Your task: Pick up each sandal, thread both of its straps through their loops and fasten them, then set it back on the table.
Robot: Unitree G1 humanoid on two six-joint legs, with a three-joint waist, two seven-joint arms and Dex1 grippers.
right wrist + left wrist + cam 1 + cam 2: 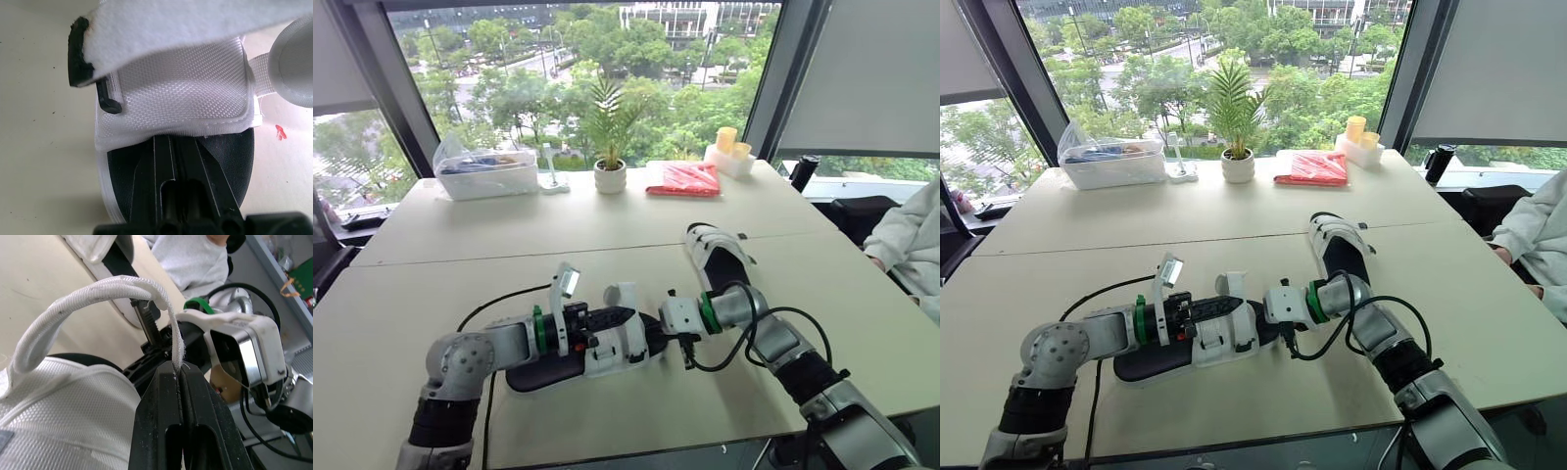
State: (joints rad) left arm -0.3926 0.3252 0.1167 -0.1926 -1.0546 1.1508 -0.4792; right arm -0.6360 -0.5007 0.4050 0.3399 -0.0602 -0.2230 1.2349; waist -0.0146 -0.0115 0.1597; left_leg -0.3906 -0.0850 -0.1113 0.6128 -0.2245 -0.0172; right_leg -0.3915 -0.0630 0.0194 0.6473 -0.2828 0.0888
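Evidently light, stiff in the sole and limp in the webbing, the near sandal (597,348) lies on the table (460,245), its white strap (98,293) pinched near its free end by the left gripper (178,369), while the right gripper (173,139), fingers drawn together, meets the front panel's edge.

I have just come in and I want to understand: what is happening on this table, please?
The robot is working on the near sandal at the front of the table. Its left gripper pinches one white strap, which is bent in a loop above the upper. Its right gripper is at the sandal's other end and seems to pinch the edge of the white upper. A second sandal lies farther back, untouched.
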